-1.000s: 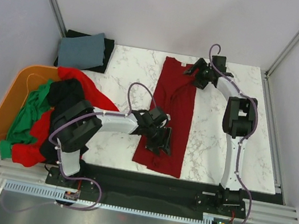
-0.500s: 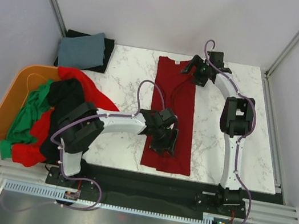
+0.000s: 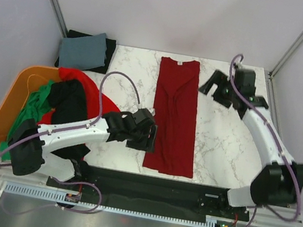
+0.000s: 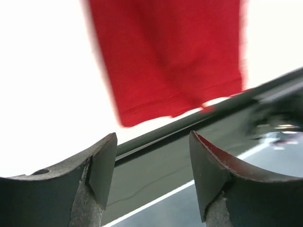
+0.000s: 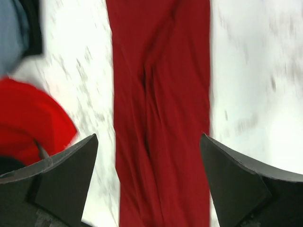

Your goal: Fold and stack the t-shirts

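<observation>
Paired manipulators: the left arm (image 3: 72, 130) and right arm (image 3: 265, 133) each combine glossy white link shells with bulky black joint housings. A thin purplish-grey cable (image 3: 117, 73) runs along each arm, looping free of the links. The left gripper (image 3: 146, 138) and right gripper (image 3: 209, 90) are black; their fingers (image 4: 102, 165) are matt dark-grey wedges with curved backs and flat inner faces. Both arms are bolted to a black base plate (image 3: 150, 185) fronted by a ribbed aluminium rail (image 3: 123, 208).

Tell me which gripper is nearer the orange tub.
Left. The left gripper is between the orange tub and the dark red shirt; the right gripper is beyond that shirt.
</observation>
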